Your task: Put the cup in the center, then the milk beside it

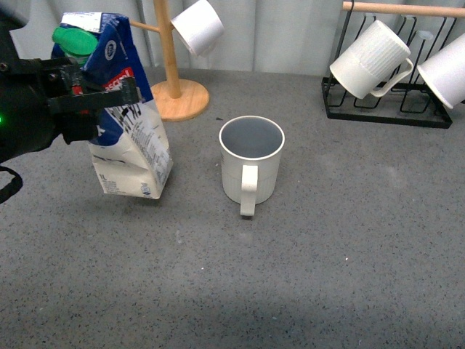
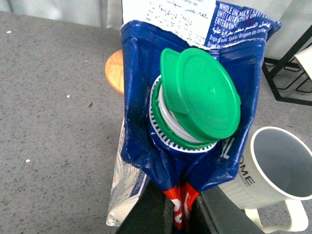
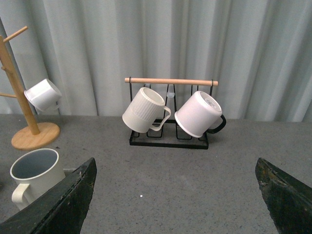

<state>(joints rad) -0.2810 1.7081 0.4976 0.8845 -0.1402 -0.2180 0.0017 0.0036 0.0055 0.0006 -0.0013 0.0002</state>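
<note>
The cup [image 1: 251, 160] stands upright on the grey tabletop [image 1: 327, 254] near the middle, handle toward me, its pale grey-blue inside bare. Left of it the milk [image 1: 131, 145], a blue-and-white carton with a green cap [image 1: 73, 40], hangs tilted with my left gripper [image 1: 94, 98] shut on its upper part. The left wrist view shows the cap [image 2: 202, 92] from above, the carton's red label pinched in the left gripper [image 2: 178, 214], and the cup [image 2: 273, 165] with "HOME" lettering close beside it. My right gripper [image 3: 173, 200] is open over bare table, and the cup [image 3: 36, 175] lies off to one side.
A wooden mug tree [image 1: 171, 65] holding a white mug [image 1: 197, 26] stands behind the carton. At the back right a black wire rack [image 1: 385, 109] carries white mugs [image 1: 369, 59]. The rack [image 3: 168, 141] also shows in the right wrist view.
</note>
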